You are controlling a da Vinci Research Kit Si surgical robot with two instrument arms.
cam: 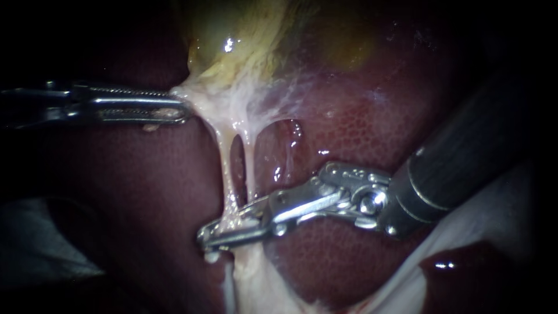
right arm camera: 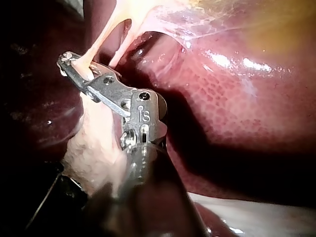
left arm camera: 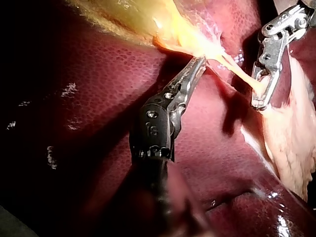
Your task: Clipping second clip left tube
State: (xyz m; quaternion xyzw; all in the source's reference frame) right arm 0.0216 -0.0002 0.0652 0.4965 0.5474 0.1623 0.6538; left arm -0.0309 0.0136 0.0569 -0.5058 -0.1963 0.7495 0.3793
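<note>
Clipping appears unfinished: the pale stringy left tube (cam: 225, 168) is squeezed by the silver right instrument (cam: 203, 238), whitish tissue (cam: 203, 102) gripped by the serrated steel left instrument (cam: 181, 103).

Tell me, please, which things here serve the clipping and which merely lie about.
In the job: left tube, right instrument around it, left instrument holding the gallbladder.
Lying about: right tube, liver, white cloth.

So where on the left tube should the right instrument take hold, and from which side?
Take the left tube on its bare, taut lower stretch, coming crosswise from the right. The left instrument holds it straight from the gallbladder, and a gap separates it from the neighbouring tube.
</note>
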